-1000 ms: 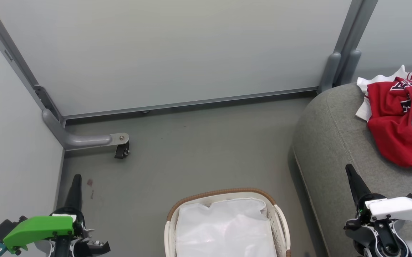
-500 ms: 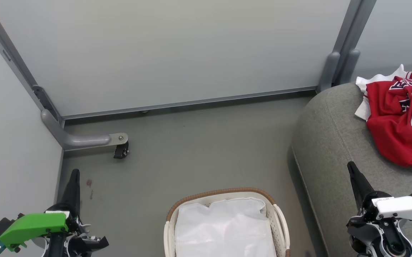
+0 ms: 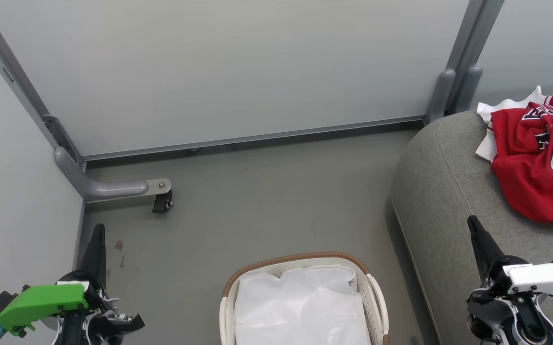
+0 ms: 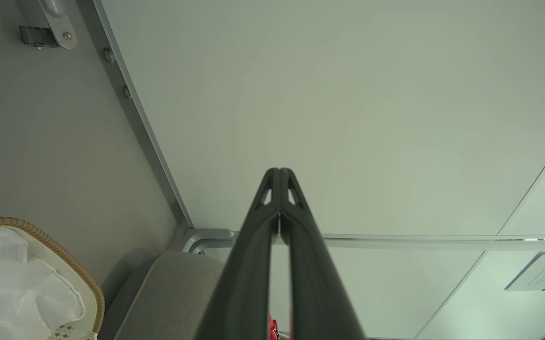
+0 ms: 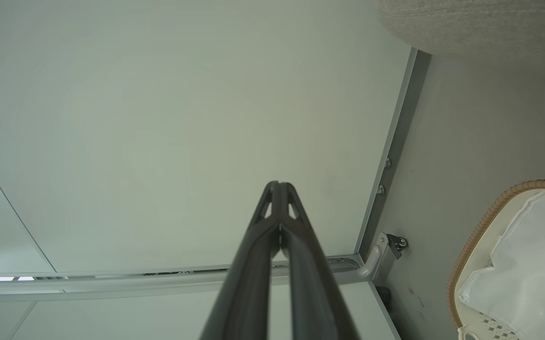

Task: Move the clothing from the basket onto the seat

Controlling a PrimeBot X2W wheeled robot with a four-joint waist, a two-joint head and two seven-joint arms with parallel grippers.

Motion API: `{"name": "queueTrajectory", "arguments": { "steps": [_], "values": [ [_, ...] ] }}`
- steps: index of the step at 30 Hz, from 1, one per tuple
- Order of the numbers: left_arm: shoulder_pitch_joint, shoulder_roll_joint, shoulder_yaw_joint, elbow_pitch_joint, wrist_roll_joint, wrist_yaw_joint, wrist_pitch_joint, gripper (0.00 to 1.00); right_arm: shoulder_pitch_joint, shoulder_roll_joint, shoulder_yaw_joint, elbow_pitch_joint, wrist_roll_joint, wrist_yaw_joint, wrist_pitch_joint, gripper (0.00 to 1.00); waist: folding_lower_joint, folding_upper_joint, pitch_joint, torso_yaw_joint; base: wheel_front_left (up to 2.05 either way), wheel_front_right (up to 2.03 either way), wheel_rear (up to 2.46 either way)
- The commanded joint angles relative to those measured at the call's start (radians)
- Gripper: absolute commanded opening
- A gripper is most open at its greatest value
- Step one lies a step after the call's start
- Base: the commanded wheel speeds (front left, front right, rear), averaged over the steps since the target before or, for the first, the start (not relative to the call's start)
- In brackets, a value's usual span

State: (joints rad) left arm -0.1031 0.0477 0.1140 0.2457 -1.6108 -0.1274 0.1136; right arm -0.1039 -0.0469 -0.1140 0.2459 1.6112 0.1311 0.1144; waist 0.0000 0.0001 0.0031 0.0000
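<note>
Seems at the final step, with the clothing heaped on the seat at far right, the near basket holding just its white liner, left gripper and right gripper both pressed together, empty; asks next only for a basket check.

Soft, even, bright light is falling across everything. The seat is casting a faint shadow onto the floor along its left edge. The wrist views are bending the wall rail slightly.

Lab test booth: wheeled partition panels, grey seat.
</note>
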Motion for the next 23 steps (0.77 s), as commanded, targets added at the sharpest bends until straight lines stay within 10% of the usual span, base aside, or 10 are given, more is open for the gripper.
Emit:
{"name": "queueTrajectory", "arguments": {
  "steps": [1,23],
  "values": [
    [-0.011,0.005,0.003,-0.002,-0.004,-0.007,0.005,0.0,-0.008,-0.006,-0.002,-0.004,0.003,-0.001,0.003,0.0,0.0,-0.0001,0.0,0.0,0.0,0.0,0.0],
    [-0.011,0.005,0.003,-0.002,-0.004,-0.007,0.004,0.0,-0.008,-0.006,-0.002,-0.004,0.003,-0.001,0.003,0.0,0.0,-0.0001,0.0,0.0,0.0,0.0,0.0]
  ]
}}
